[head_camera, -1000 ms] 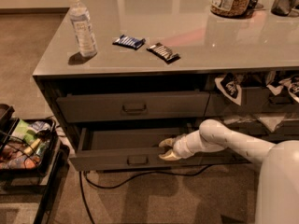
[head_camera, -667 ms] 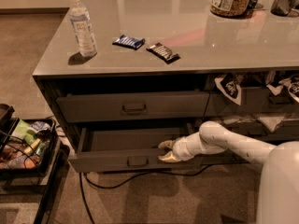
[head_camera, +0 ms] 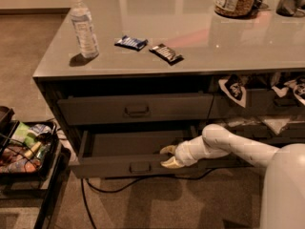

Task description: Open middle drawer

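Hand (head_camera: 169, 157) closed, straddling the front lip of the wide dark grey metal middle drawer (head_camera: 107, 167). Small rectangular loop pull (head_camera: 139, 167) sits at its 9 o'clock. Front runs 9–3.

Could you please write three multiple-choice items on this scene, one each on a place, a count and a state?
1. Where is the gripper?
A. beside the water bottle
B. at the front edge of the middle drawer, right of its pull
C. over the basket on the floor

2. How many dark snack packets lie on the countertop?
A. one
B. two
C. four

3. What state is the middle drawer in?
A. pulled out, inside showing
B. fully shut
C. lifted out onto the floor

Answers:
1. B, since the arm ends at that drawer's front rim.
2. B, since one packet and another lie side by side.
3. A, since its front stands well forward of the drawer above.
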You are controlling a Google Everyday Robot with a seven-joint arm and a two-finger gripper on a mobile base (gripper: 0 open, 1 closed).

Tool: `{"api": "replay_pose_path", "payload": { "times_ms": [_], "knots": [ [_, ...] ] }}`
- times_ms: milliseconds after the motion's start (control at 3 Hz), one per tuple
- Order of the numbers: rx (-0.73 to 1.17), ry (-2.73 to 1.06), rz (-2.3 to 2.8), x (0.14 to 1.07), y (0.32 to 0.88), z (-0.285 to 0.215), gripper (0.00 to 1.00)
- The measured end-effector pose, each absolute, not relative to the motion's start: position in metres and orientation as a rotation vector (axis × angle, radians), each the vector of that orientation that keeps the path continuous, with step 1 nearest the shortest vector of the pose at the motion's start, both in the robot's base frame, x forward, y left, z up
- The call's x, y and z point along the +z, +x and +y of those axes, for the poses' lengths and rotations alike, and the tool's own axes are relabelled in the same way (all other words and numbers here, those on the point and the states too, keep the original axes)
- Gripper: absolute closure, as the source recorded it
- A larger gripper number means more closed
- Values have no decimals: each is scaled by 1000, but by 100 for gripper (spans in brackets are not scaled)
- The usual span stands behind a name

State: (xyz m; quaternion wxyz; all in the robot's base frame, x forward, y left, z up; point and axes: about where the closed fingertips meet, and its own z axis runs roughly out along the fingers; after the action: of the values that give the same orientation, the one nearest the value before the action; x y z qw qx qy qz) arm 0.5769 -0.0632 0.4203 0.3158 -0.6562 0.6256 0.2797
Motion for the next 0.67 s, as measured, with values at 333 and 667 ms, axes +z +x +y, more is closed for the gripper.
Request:
{"api": "replay_pose_path", "payload": {
  "times_ms": [333,667],
  "knots": [
    [748,-1747,1631,422,572,-61,81],
    [777,-1776,1608,423,562,-57,58]
  ]
}}
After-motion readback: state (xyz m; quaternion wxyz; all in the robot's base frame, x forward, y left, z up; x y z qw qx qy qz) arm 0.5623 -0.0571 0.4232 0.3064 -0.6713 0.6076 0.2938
